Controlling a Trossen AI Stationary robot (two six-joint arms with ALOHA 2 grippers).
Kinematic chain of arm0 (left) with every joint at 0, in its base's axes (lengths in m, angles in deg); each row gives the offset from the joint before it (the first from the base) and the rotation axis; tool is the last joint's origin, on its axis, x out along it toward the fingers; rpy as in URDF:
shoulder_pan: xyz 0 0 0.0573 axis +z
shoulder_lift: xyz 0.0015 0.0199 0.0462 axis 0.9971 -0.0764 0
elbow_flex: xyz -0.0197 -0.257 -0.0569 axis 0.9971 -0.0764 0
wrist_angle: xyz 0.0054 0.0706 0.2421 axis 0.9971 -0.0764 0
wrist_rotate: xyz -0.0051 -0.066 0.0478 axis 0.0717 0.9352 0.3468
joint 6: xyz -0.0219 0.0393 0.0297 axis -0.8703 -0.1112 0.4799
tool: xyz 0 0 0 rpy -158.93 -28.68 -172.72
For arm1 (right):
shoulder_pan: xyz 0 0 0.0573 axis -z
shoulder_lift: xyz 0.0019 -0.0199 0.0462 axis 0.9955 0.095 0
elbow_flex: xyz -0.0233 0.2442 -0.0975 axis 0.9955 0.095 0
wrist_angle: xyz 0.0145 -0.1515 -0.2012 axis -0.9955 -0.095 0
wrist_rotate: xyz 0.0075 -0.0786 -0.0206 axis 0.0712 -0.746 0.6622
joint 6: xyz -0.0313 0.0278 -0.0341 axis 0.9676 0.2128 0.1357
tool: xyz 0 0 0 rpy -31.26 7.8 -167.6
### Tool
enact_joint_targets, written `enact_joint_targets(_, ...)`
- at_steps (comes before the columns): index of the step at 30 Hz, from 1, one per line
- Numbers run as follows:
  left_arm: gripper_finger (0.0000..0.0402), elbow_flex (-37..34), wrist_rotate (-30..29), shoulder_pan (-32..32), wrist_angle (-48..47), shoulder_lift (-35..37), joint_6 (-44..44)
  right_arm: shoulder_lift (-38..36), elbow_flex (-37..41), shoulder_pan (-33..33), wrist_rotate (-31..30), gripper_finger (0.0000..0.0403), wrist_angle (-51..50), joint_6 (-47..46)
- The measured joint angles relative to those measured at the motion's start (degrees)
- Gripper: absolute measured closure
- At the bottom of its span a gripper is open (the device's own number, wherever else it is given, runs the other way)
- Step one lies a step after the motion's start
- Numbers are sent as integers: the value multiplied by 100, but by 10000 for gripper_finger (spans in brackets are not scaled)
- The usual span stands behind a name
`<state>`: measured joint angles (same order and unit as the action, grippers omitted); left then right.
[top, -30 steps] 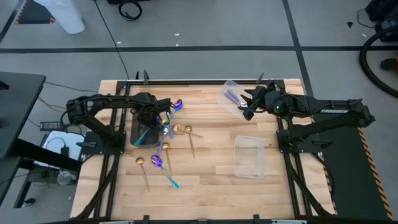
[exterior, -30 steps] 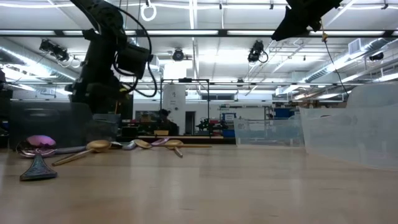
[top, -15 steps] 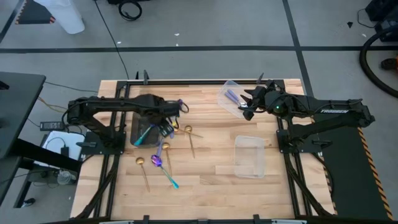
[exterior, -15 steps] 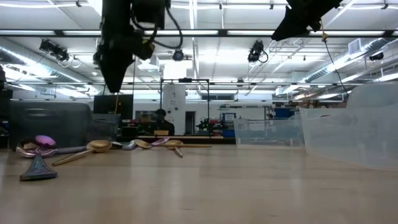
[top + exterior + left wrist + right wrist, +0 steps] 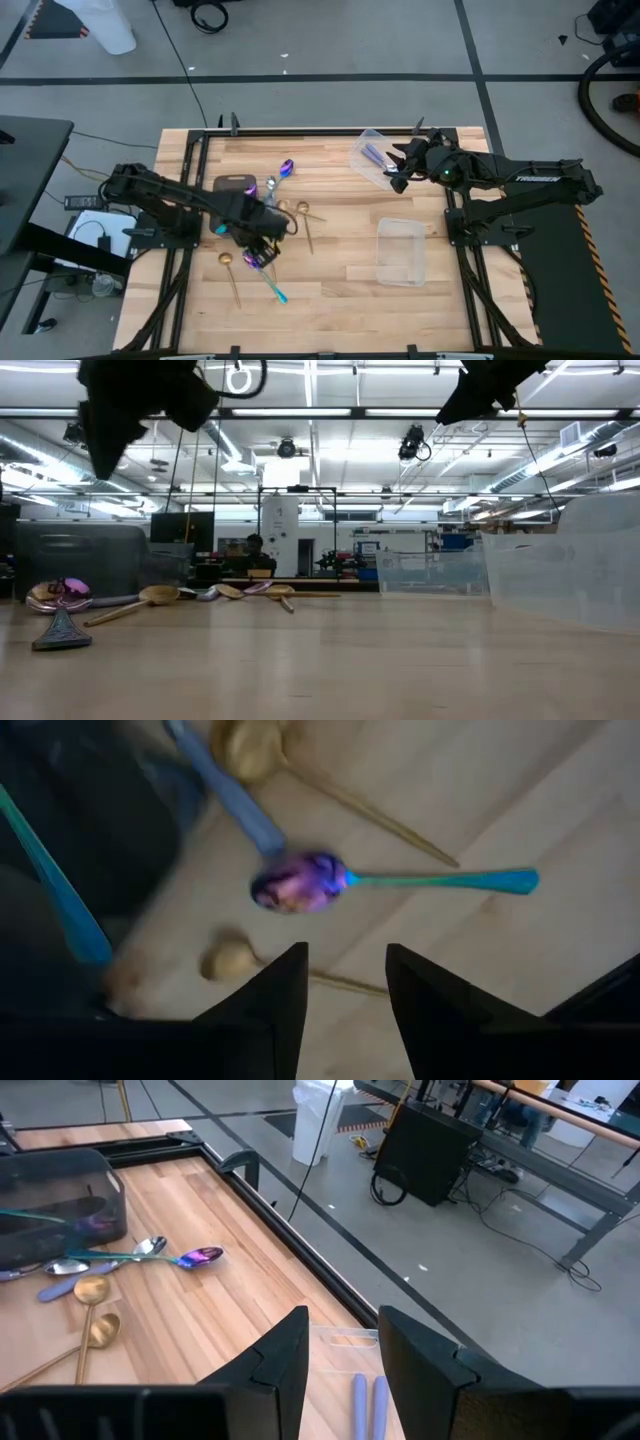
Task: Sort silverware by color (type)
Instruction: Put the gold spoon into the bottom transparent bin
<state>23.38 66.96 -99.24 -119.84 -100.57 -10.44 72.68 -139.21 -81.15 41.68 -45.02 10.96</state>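
My left gripper (image 5: 345, 982), fingers spread and empty, hovers just short of the iridescent teal-handled spoon (image 5: 372, 880), lying crosswise ahead.

left arm (image 5: 180, 195) stretched from the 9 o'clock edge toward table centre, forearm angled down toward 5 o'clock. left gripper (image 5: 262, 228) low over the wood, pointing down, fingers (image 5: 272, 995) apart with nothing between them. in the low view, hanging dark at upper left, raised off the tabletop. right arm (image 5: 520, 180) reaching in from the 3 o'clock edge, held high and level. right gripper (image 5: 398, 170) up near 1 o'clock, tilted downward, fingers (image 5: 285, 1350) parted, empty gap between.
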Motion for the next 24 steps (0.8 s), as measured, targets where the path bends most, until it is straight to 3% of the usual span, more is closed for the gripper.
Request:
enact_joint_targets(5, 258, -129, -23, -685, 77, 4, -1296, 0, 0, 0, 0, 270, 210, 195)
enact_joint_targets(14, 258, -1460, -111, -1746, 1256, -2, -3442, -2, 0, 0, 281, 270, 967, 937)
enact_joint_targets(24, 258, -2125, -108, -2176, 1920, 0, -4710, -2, 0, 0, 501, 270, 1185, 1306)
